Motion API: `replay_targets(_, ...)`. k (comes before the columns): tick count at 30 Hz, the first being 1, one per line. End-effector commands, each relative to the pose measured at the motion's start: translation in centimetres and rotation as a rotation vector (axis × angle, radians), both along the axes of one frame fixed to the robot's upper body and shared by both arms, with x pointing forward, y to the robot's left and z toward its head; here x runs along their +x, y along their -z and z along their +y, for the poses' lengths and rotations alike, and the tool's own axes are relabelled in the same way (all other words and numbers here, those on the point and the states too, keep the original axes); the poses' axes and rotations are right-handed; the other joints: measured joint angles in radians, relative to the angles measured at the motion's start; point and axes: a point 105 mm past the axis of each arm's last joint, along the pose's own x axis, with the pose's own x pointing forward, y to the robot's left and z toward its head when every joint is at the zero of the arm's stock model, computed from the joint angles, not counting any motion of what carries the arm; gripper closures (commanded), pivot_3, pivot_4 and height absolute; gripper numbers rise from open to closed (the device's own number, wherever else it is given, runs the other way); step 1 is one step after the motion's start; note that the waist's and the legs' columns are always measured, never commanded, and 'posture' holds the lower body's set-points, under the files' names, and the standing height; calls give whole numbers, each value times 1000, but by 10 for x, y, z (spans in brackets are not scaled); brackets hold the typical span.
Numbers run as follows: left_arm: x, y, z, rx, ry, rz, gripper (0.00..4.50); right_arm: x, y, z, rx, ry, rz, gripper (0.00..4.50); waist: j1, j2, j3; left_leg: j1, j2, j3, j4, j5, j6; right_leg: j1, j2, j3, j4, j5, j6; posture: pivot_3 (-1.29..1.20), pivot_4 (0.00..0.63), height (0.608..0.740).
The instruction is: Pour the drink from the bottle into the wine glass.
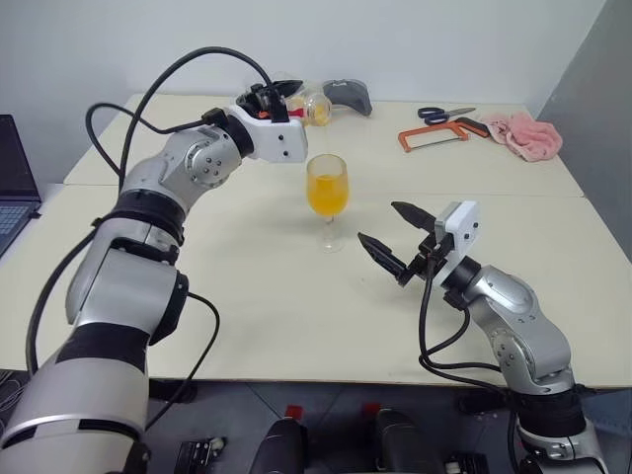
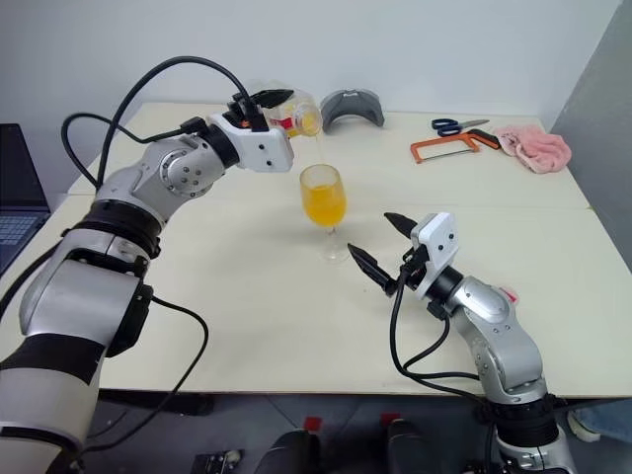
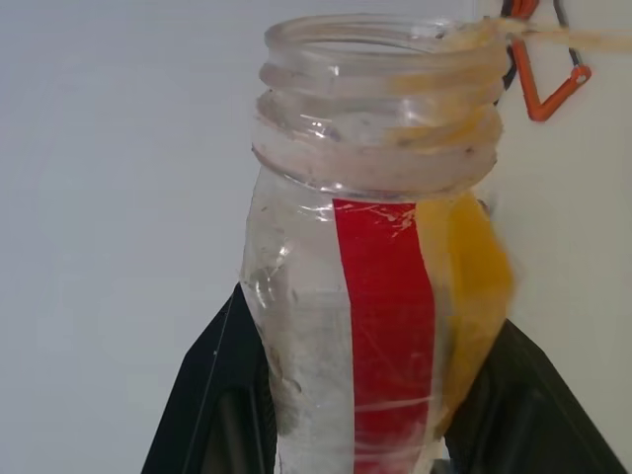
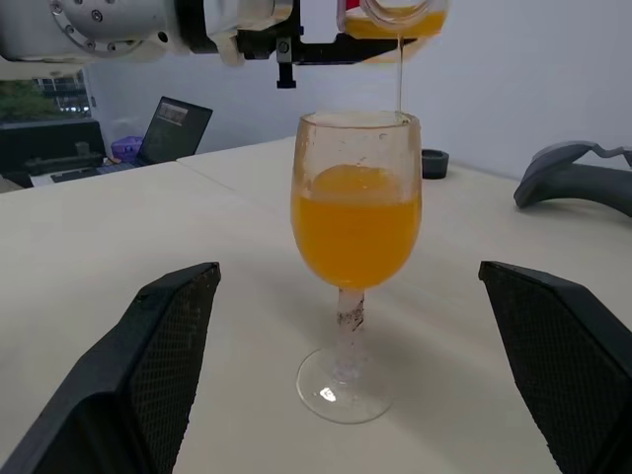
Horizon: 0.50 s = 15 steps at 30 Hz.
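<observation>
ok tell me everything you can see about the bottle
The bottle is small, clear plastic, with a red and white stripe down its side and a threaded neck with no cap on. The left gripper is shut on its body and holds it tipped over above the wine glass. A little orange drink is left inside, and a thin stream runs from the mouth down into the glass. The bottle does not touch the glass.
</observation>
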Motion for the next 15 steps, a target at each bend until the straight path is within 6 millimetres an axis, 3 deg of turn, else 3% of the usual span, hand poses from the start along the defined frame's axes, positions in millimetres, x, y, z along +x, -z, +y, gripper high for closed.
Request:
replay_targets(1, 2, -15, 11, -226, -1, 79, 2838, -8, -19, 2, 24, -22, -71, 0, 0, 0, 0, 0, 0, 0, 0, 0, 0, 0, 0, 0, 0, 0, 0, 0, 150, 740)
replay_targets(6, 2, -13, 26, -435, 2, 179, 2838, -12, -23, 7, 7, -47, -91, 0, -10, 0, 0, 0, 0, 0, 0, 0, 0, 0, 0, 0, 1, 0, 0, 0, 150, 740)
replay_targets(9, -1, -11, 48, -590, -18, 222, 2838, -18, -25, 12, -31, -95, -95, 0, -17, 0, 0, 0, 1, -2, 0, 0, -1, 0, 0, 0, 1, 0, 0, 0, 150, 740)
replay_targets(15, -19, 35, 114, -994, -121, 393, 2839, -41, -15, 26, -177, -272, -30, 0, -33, 1, -1, 2, 4, -5, 0, 1, -1, 0, -1, 1, 2, 0, 0, 0, 150, 740)
